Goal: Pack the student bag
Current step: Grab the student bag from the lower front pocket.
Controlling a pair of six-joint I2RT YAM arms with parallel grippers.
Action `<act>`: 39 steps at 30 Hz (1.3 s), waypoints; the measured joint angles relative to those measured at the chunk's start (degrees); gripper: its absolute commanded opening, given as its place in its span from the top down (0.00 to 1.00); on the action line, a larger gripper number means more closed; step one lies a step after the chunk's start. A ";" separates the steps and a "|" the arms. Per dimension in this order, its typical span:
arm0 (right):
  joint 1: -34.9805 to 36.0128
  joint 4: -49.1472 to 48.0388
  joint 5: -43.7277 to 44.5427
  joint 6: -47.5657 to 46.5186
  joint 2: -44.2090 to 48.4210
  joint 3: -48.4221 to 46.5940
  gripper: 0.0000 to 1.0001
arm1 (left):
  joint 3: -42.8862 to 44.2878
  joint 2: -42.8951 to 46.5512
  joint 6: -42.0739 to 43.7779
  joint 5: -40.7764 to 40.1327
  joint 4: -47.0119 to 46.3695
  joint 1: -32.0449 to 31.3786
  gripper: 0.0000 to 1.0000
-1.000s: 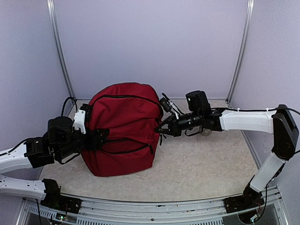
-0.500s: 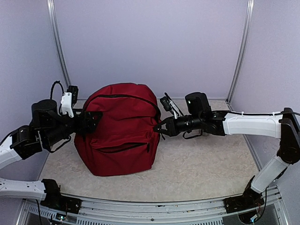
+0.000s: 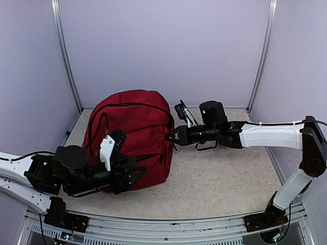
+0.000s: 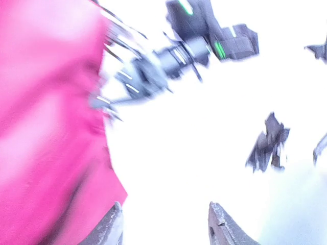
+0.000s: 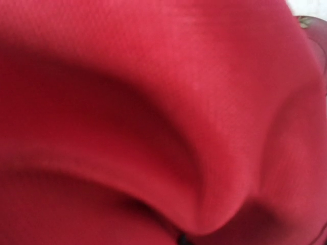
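Bag (image 3: 135, 120), centre-left, looks soft and bulky; a fabric fold suits gripping. There the right end effector (image 3: 171, 137) pinches its side, while the left end effector (image 3: 134, 178) gapes empty.

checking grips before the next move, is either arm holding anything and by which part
The right gripper appears to pinch the student bag by the fabric of its right side; the left gripper is open and holds nothing.
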State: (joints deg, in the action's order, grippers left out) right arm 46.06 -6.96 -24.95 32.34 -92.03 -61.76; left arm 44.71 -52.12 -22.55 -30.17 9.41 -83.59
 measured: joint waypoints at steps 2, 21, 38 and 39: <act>0.70 -0.46 0.96 0.42 -0.02 0.00 1.00 | 0.22 -6.91 0.72 1.49 -3.04 -2.16 0.53; 5.79 -6.47 6.78 3.52 2.40 4.44 1.00 | -0.59 -25.99 -4.61 7.61 -11.30 13.86 0.43; 8.57 -7.63 6.78 4.57 2.40 4.59 1.00 | -3.89 -25.38 -1.62 3.39 -12.74 14.45 0.90; 8.57 -7.61 6.78 4.55 2.40 4.59 1.00 | -4.96 -24.76 -1.55 3.32 -12.98 14.40 0.97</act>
State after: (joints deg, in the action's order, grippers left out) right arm 54.63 -14.57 -18.17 36.88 -89.62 -57.17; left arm 39.75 -76.88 -24.10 -26.85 -3.57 -69.19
